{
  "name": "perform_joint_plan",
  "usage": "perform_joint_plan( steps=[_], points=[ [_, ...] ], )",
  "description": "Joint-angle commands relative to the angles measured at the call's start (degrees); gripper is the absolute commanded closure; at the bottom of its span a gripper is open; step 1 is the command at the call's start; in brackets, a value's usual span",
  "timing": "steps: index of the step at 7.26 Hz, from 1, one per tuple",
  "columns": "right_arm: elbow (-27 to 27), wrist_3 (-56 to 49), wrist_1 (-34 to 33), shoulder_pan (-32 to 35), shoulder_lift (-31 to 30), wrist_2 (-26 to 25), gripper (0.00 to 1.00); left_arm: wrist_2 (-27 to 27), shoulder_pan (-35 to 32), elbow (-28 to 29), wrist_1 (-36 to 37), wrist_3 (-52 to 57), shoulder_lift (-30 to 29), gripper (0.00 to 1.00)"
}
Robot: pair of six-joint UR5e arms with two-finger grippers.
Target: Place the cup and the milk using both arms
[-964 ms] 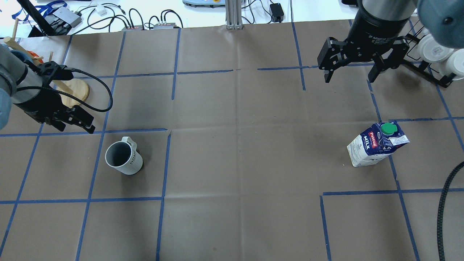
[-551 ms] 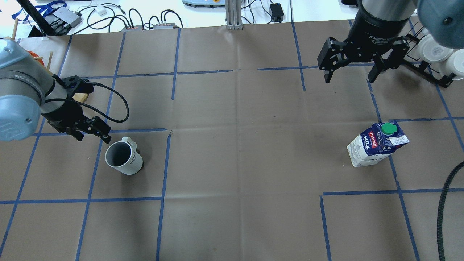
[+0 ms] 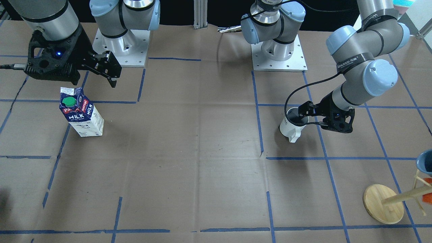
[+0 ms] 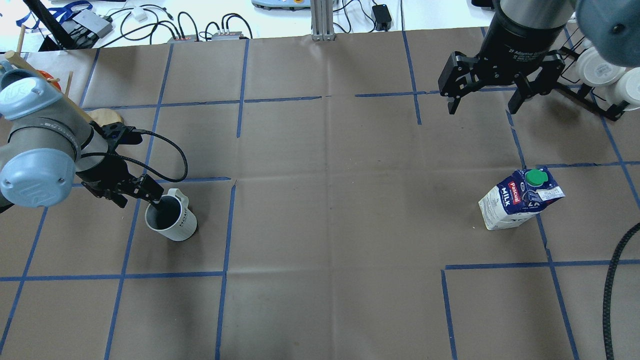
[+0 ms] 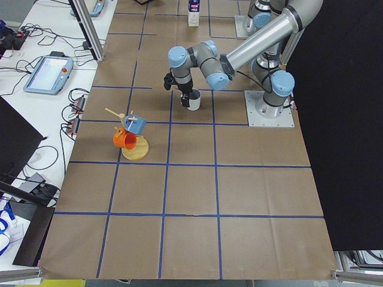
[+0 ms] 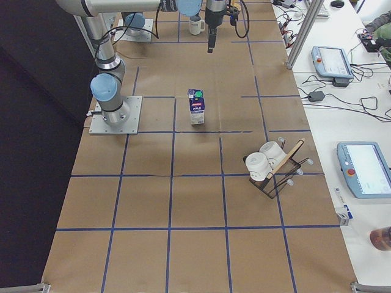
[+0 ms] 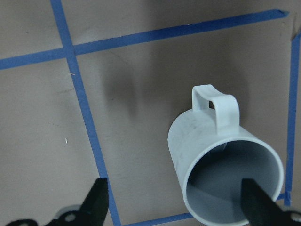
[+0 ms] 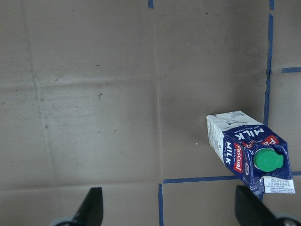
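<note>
Brown paper covers the table [image 4: 325, 150], squared off by blue tape lines [image 4: 242, 70]. The cup [image 4: 172, 222] stands upright on the robot's left side, mouth up, its handle turned away from the robot's base.

The left gripper [image 4: 141, 197] sits low over the cup with its jaws apart. One finger [image 7: 256, 205] is over the mouth, seemingly just inside the rim, and the other is outside the wall. To my eye it is set to pinch the wall, a surer hold than the thin handle from this angle. Nothing is clamped yet, and the cup rests on the paper.

Over on the robot's right the milk [image 4: 515, 202] stands upright near a tape line, green cap on top, untouched. The right gripper [image 4: 483, 106] hangs high above the table and off to one side of the carton, jaws spread wide. I'd guess that spread is meant for the carton's body. Neither thing is lifted, so the job looks barely begun.
</note>
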Motion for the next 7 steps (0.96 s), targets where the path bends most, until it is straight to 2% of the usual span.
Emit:
perform_joint_plan(
  steps=[1, 2, 3, 4, 5, 7],
  points=[
    [0.0, -0.03, 0.0, 0.0, 0.03, 0.0, 0.0, -0.1, 0.0, -0.92, 0.12, -1.6, -0.69, 0.11],
    [0.0, -0.03, 0.0, 0.0, 0.03, 0.0, 0.0, -0.1, 0.0, -1.01, 0.03, -1.7, -1.47, 0.17],
    [0.0, -0.12, 0.0, -0.09, 0.03, 0.0, 0.0, -0.1, 0.0, -0.92, 0.03, -1.61, -2.09, 0.33],
    [0.0, -0.12, 0.0, -0.09, 0.03, 0.0, 0.0, 0.07, 0.0, -0.92, 0.03, -1.96, -2.36, 0.77],
    [0.0, -0.21, 0.0, -0.17, 0.03, 0.0, 0.0, -0.01, 0.0, -0.92, 0.03, -3.18, -2.36, 0.97],
    [0.0, -0.21, 0.0, -0.18, 0.03, 0.0, 0.0, -0.28, 0.0, -0.31, 1.16, -3.37, -2.27, 1.0]
  ],
)
